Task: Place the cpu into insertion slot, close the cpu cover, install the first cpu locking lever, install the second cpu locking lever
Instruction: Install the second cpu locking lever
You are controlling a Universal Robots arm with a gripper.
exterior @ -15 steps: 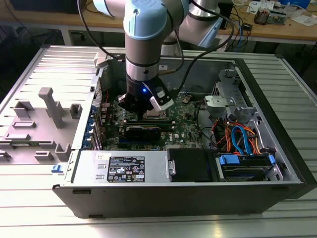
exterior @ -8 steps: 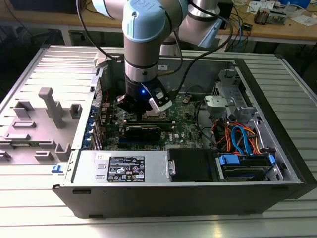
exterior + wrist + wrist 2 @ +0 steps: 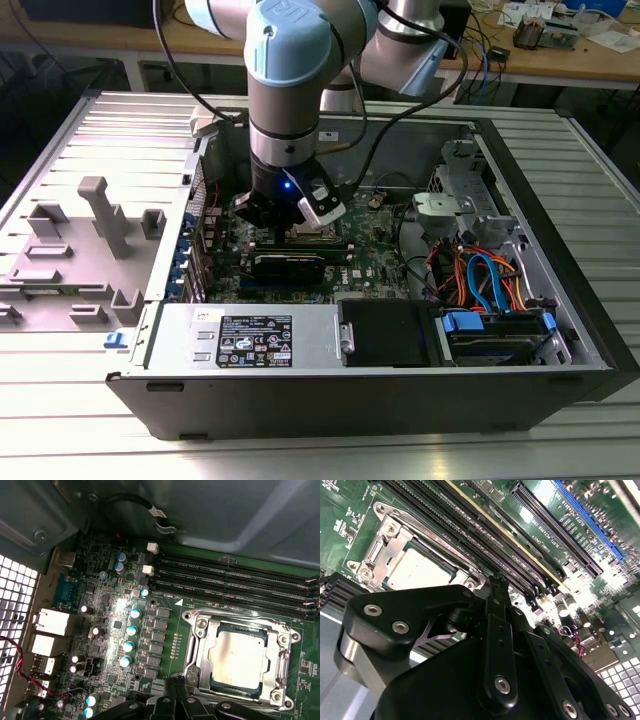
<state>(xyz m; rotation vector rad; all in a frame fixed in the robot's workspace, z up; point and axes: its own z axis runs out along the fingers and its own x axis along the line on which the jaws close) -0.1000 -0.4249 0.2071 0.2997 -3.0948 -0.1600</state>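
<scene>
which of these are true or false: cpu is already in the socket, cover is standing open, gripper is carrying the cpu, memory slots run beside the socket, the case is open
1. The cpu sits in the insertion slot. True.
2. The cpu cover stands open. False: it lies flat, framing the chip.
3. The gripper carries the cpu. False: the chip is in the socket, apart from the gripper.
4. Long memory slots run beside the socket. True.
5. The computer case is open on top. True.
</scene>
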